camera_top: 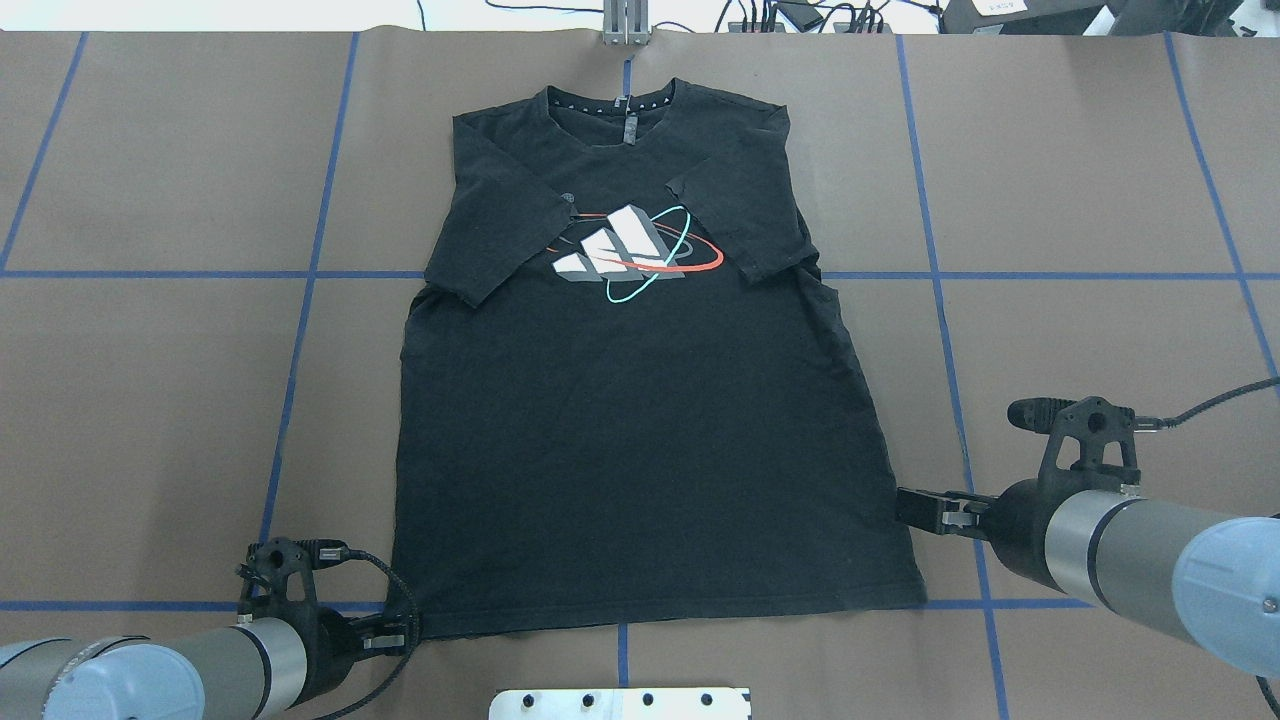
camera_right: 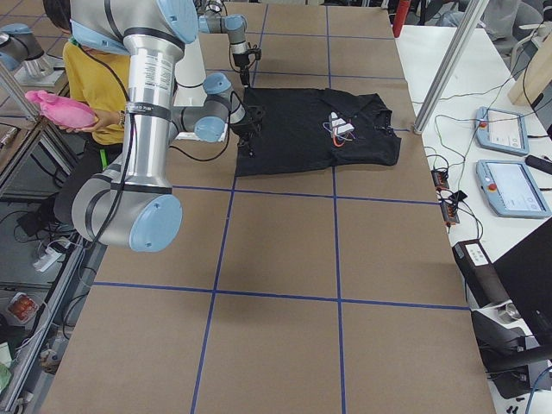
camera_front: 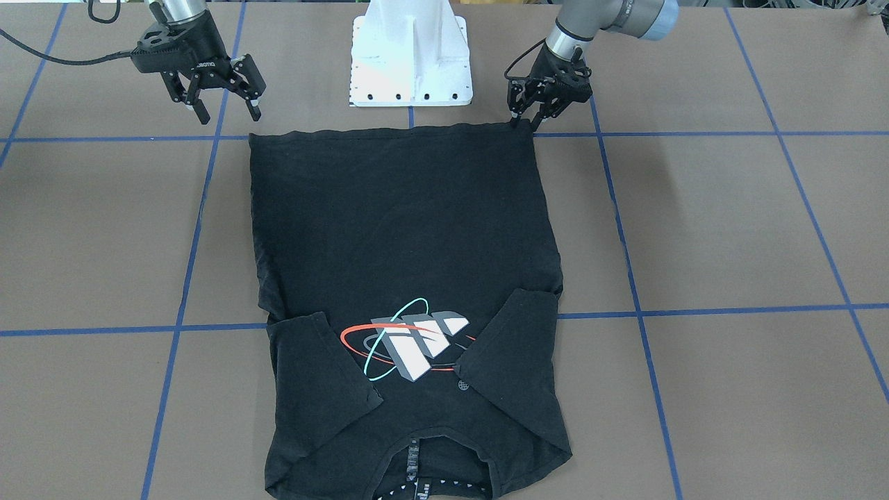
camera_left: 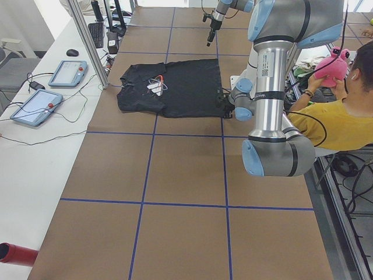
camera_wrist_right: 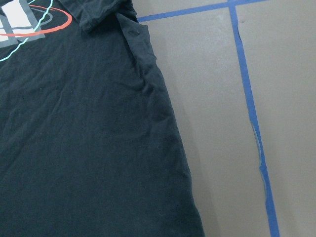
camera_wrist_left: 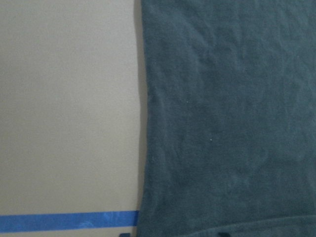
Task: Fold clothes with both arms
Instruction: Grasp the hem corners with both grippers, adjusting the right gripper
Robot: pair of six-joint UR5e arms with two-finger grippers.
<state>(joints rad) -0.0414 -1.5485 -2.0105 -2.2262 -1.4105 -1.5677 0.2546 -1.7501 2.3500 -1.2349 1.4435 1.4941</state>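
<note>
so the black T-shirt (camera_front: 403,222) is lying flat and face up on the surface (camera_front: 729,229), long axis running straight away from the robot: hem (camera_front: 389,130) right by the white base block (camera_front: 411,62), collar (camera_top: 612,100) at the far end. Both sleeves (camera_front: 319,361) are flipped in over the chest, each covering an edge of the chest graphic (camera_front: 410,340). My read is the sleeve step is done and next up is the lengthwise fold, hem carried toward the collar, which needs both hem corners pinched

what it all turns on is how each end effector sits against its own corner. The left end effector (camera_front: 526,126) is down at the surface with its tips right at the hem's left corner, jaws narrow with a small gap. Its wrist view shows the cloth flat, so I don't think it has bitten yet, but it's basically there. The right end effector (camera_front: 228,111) is spread wide, holding nothing, hanging above the surface just outboard of the shirt's right side. Its corner lies inward from it and down. The overhead view puts it beside the side edge and the front view puts it nearer the hem, so I can't tell how far along that edge it really is

so left is clearly the closer one. Right needs to drop and come in toward the cloth before the pair can lift together, otherwise I'd expect the hem to go up skewed
</note>
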